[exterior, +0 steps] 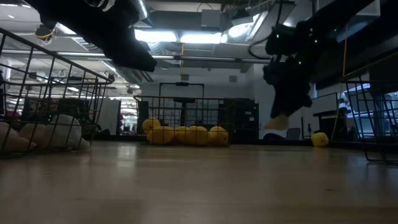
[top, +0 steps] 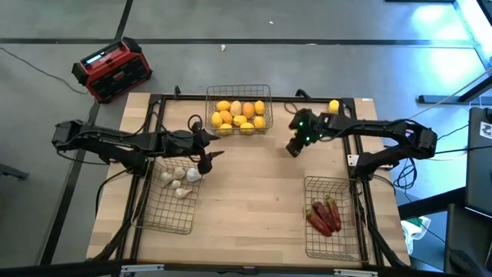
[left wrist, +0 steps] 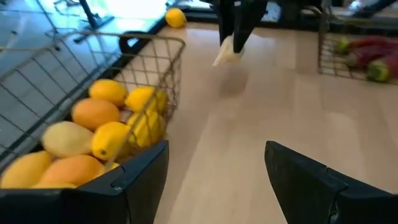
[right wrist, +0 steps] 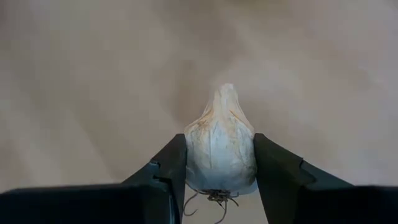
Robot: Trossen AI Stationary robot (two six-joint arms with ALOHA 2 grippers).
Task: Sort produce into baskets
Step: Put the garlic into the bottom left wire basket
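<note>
While your right gripper (right wrist: 219, 171) hangs above the bare middle of the pale wooden table (top: 254, 192), its two dark fingers pinch a small white papery garlic bulb (right wrist: 219, 144) by the sides, clear of the tabletop in the low view. You have most of the sorting behind you, judging by how things lie. At the far edge, the grey wire-mesh basket (top: 238, 94) holds a heap of yellow and orange lemon-sized fruits (top: 240, 115). On the left, a second wire basket (top: 165, 215) holds several white garlic bulbs (top: 178, 181) at its far end. On the near right, a third wire basket (top: 332, 231) carries the dark red chili-like pieces (top: 324, 215). Your left gripper (top: 209, 148) waits between the fruit basket and the garlic basket, fingers spread wide and holding nothing. Left to do, as far as you can see: carry the held bulb across to the left basket, and collect one stray yellow fruit (top: 334, 106) lying at the table's far right edge, outside every basket.
</note>
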